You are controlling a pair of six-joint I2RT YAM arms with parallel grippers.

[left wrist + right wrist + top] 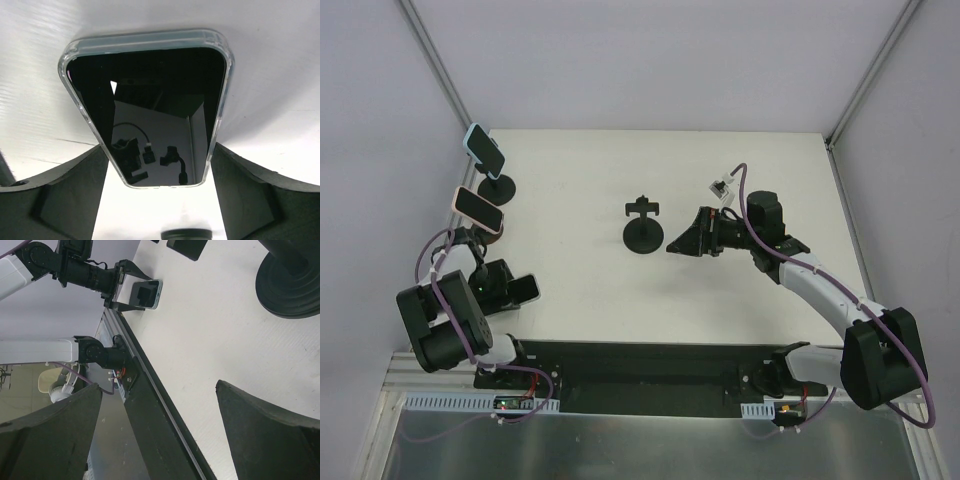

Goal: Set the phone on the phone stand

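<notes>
- Left jaws: the black fingers [60,195] are pressed against both long sides of the phone, near its lower end.
- Black-screened phone in a clear, glossy case [150,115]: sits between the left jaws at the bench's near-left corner [525,289], screen facing the wrist camera. I cannot tell whether it rests on the bench or is lifted.
- Right jaws: wide apart, the dark fingers [270,430] open over the bench surface, just right of the stand.
- Black phone stand with round base and small cradle [643,228]: upright mid-bench, unoccupied, well apart from the phone.
- White bench [740,170]: extends beneath all of the above.
- Second phone, light-blue case [485,148]: mounted on another black round-based stand [498,188] at the far-left corner.
- Third phone, pinkish case [479,209]: by the left edge, between that stand and the left arm.
</notes>
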